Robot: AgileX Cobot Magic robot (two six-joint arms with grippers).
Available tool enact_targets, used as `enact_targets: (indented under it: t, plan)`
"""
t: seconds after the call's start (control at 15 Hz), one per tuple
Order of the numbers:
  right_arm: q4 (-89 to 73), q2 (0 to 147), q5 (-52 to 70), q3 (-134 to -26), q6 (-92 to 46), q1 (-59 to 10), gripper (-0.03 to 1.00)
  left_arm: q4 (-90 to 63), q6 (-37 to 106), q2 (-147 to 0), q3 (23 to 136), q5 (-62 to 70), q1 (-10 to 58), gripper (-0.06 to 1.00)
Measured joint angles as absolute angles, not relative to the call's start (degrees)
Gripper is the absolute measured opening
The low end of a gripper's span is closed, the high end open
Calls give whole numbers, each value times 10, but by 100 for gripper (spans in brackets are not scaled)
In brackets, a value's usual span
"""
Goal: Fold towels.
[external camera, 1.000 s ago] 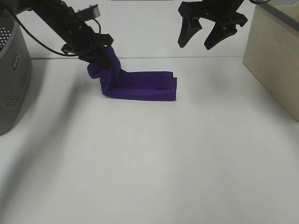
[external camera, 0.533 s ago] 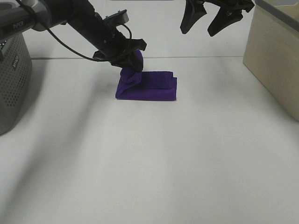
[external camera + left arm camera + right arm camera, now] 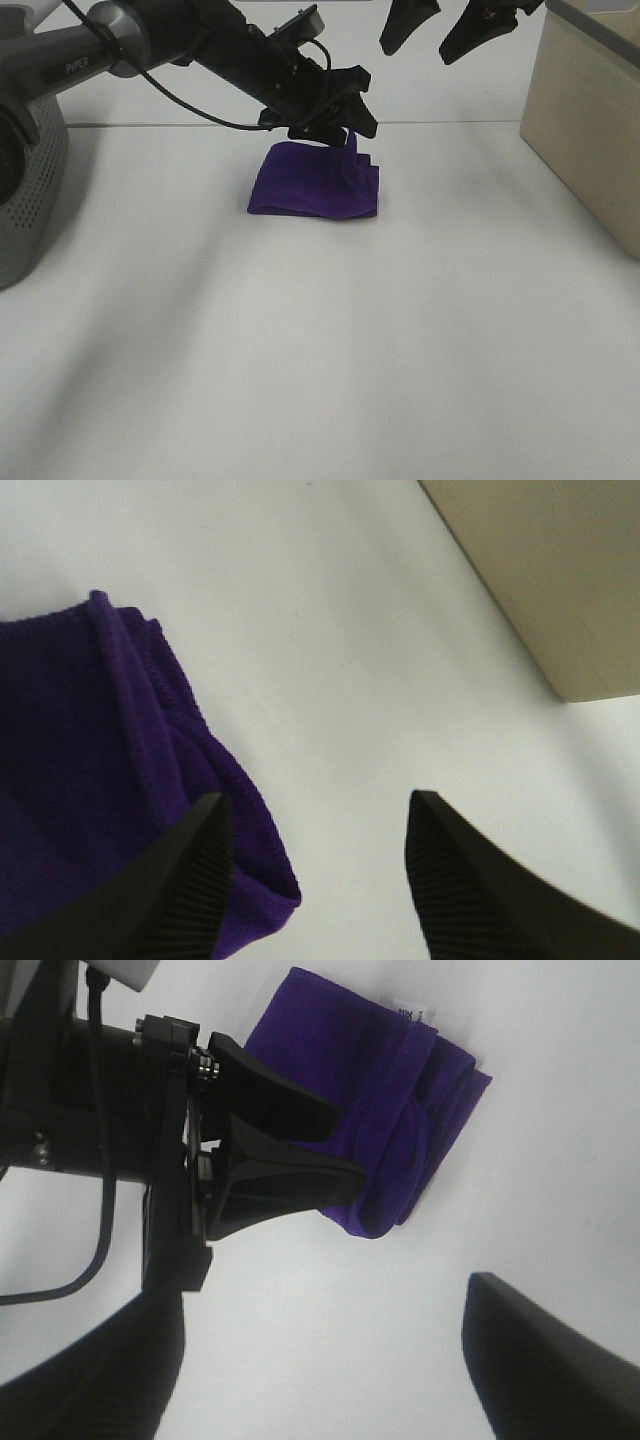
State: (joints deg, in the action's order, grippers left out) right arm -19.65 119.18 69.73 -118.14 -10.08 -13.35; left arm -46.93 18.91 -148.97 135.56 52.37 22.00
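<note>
The purple towel lies folded in a short stack on the white table, with a small flap standing up at its far right edge. My left gripper hovers just above that edge, open, with nothing between its fingers. In the left wrist view the towel lies beside one finger. My right gripper is open and empty, high above the table's back. The right wrist view shows the towel, its white tag and the left gripper.
A grey perforated basket stands at the left edge. A light wooden box stands at the right edge and also shows in the left wrist view. The white table stretches in front of the towel.
My left gripper carried the towel's left end rightward over the rest and let it go. The towel is now a shorter stack. My right gripper rose slightly.
</note>
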Motion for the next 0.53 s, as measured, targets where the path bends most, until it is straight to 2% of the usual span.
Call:
enact_targets:
  t: [0.2,0.27,0.53]
  plan:
    - [-195,1174,698,-1181,-101,-133,76,-432,189,-1464,1356,525,199,50]
    - [-195,1175,698,-1181,-108,-133,76,-372,170,-1427,1356,527,175,58]
    - [-228,1177,698,-1181,-151,-133,76,-221,95,-1378,1356,594,134,68]
